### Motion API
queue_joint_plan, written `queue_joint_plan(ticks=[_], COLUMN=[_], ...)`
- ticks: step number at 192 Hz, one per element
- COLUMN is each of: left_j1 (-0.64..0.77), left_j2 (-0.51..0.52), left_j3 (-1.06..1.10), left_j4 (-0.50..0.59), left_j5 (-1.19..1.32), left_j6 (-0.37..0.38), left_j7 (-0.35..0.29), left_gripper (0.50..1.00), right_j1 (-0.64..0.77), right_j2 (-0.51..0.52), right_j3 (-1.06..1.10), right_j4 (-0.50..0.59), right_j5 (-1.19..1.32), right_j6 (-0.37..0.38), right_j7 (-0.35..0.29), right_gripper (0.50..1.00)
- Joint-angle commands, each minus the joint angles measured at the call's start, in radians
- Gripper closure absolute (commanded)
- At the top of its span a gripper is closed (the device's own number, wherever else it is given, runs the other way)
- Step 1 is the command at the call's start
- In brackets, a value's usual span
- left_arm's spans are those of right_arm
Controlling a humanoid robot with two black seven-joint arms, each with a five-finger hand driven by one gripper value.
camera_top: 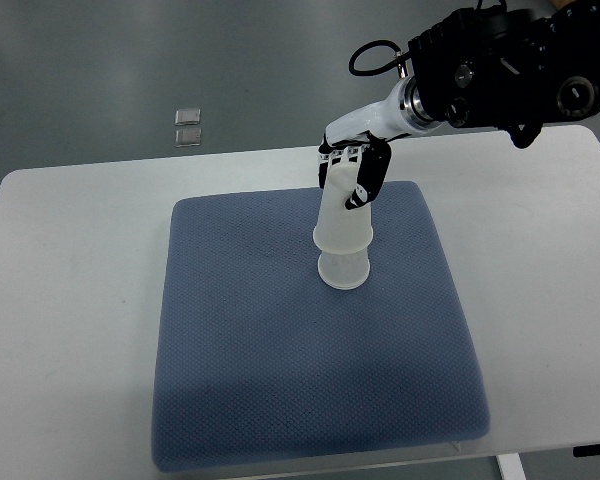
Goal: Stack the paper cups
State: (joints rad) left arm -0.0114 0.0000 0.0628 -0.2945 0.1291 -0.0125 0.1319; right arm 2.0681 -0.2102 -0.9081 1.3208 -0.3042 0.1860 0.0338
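The upper paper cup (342, 222) is held inverted over the lower cup (343, 270), directly below the right hand (352, 172), whose fingers (365, 183) wrap its top. Thin paper like this is probably light and easily crushed (so a gentle hold around the stiffer closed end seems wisest). Beneath the fingers' reach, the stack stands on a blue cushion (280, 380) atop a white table (70, 300).

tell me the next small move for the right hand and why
Probably lower the upper cup further before opening the fingers. The right hand grips the upper cup, which is held upside down over the lower cup on the blue pad, its rim and part of its wall showing. The stack doesn't look seated yet, and is tilted slightly.
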Motion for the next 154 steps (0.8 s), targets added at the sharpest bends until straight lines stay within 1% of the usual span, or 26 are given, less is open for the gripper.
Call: queue_joint_plan(ticks=[1,31,40,57,62,119,136,154], left_j1=[-0.001,0.001,0.001,-0.001,-0.001,0.001,0.001,0.001], left_j2=[0.0,0.0,0.0,0.0,0.0,0.0,0.0,0.0], left_j3=[0.0,0.0,0.0,0.0,0.0,0.0,0.0,0.0], left_j4=[0.0,0.0,0.0,0.0,0.0,0.0,0.0,0.0], left_j5=[0.0,0.0,0.001,0.0,0.0,0.0,0.0,0.0], left_j6=[0.0,0.0,0.0,0.0,0.0,0.0,0.0,0.0], left_j7=[0.0,0.0,0.0,0.0,0.0,0.0,0.0,0.0], left_gripper=[0.5,0.5,0.5,0.5,0.5,0.5,0.5,0.5], right_j1=[-0.011,-0.025,-0.028,-0.037,-0.039,-0.045,-0.045,-0.057], right_j2=[0.0,0.0,0.0,0.009,0.011,0.009,-0.009,-0.049], right_j3=[0.0,0.0,0.0,0.0,0.0,0.002,0.017,0.043], right_j4=[0.0,-0.002,0.0,-0.002,0.0,-0.002,-0.015,-0.054], right_j5=[0.001,0.001,-0.001,0.001,0.001,0.001,0.004,0.06], right_j6=[-0.013,-0.028,-0.033,-0.042,-0.045,-0.051,-0.054,-0.086], right_j7=[0.0,0.0,0.0,0.002,0.002,0.002,0.003,0.009], right_gripper=[0.75,0.742,0.728,0.681,0.675,0.658,0.658,0.658])
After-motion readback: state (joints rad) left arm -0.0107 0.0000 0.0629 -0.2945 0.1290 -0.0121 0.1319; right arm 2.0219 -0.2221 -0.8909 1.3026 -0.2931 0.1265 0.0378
